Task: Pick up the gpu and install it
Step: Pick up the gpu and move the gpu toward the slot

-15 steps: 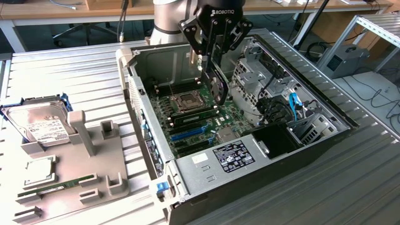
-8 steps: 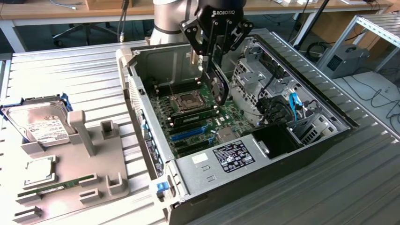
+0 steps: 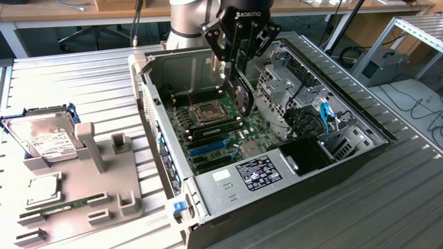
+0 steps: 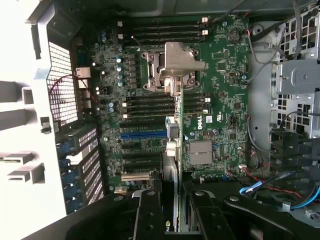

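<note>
My gripper [image 3: 232,70] is shut on the gpu [image 3: 241,96], a flat black card with a round fan, held on edge above the open computer case [image 3: 149,98]. The card hangs over the green motherboard [image 3: 215,129], between the processor socket [image 3: 206,111] and the drive cage. In the wrist view the gpu [image 4: 173,150] shows edge-on between the two black fingers [image 4: 150,210], with its silver bracket [image 4: 175,62] at the far end. The blue expansion slot [image 4: 142,134] lies on the board just beside the card's edge and apart from it.
On a grey fixture tray [image 3: 104,171] at the exterior view's left are a silver hard drive [image 3: 45,137], a square chip [image 3: 45,189] and a green memory stick [image 3: 66,205]. Inside the case are the power supply [image 3: 256,174], the drive cage [image 3: 280,88] and blue cables [image 3: 325,114].
</note>
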Available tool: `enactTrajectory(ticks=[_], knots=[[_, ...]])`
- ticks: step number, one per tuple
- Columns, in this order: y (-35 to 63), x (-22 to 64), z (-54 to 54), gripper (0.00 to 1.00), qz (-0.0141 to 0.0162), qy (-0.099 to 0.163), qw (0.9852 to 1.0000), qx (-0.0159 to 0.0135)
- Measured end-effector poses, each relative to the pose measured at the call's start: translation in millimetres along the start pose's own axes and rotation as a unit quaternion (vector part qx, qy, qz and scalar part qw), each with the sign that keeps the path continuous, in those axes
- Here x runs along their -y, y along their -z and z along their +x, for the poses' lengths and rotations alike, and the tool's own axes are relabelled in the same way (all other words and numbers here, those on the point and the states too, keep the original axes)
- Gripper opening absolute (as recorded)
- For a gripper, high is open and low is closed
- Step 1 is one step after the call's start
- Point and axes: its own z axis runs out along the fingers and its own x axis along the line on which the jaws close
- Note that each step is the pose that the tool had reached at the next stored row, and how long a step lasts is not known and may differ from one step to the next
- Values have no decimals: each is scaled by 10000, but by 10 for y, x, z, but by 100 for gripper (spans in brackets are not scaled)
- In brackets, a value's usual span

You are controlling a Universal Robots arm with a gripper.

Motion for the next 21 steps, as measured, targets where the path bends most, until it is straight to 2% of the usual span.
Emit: enactTrajectory(ticks=[21], knots=[[-38,-5,-24,26,4,-1,10000,0]])
